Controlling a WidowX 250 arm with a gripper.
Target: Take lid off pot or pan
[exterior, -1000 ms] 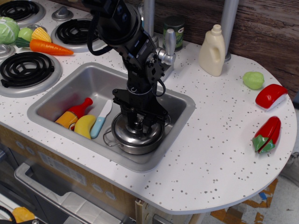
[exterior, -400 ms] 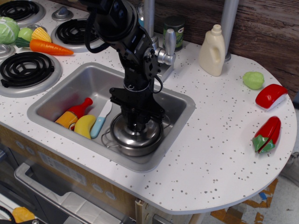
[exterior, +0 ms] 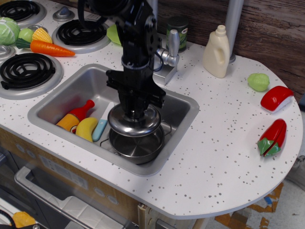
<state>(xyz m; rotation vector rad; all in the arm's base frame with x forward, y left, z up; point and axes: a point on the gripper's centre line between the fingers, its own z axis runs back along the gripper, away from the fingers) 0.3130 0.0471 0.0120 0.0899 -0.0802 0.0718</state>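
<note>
Lifting the lid [exterior: 134, 122] clear is the step in hand, and it looks well under way: the disc hangs just above the pot [exterior: 137, 145], whose open mouth shows below it. To finish it well, I judge the arm should carry the lid straight up a little more before going sideways, so its rim does not catch the pot's edge or wire handles, and keep it level so the small knob does not slip out of the grip. A bare part of the desk [exterior: 224, 143] to the right, near the sink, looks like the easiest place to set it down; the left half of the sink is crowded.

Nearest the camera, the pot sits on the floor of the sink [exterior: 183, 125], toward its front right. Directly above it is the lid, a touch to the left of the pot's centre and not touching it. The gripper [exterior: 135, 112] comes down onto the middle of the lid from above, and the jaws appear clamped on the knob, though the knob itself is hidden between them.

Left of the pot, in the same sink, lie a blue-handled knife [exterior: 101, 126], a banana [exterior: 86, 129] and a red and orange bottle [exterior: 75, 116]. Behind the arm stands the faucet [exterior: 170, 52], and farther back a cream bottle [exterior: 217, 52].
</note>
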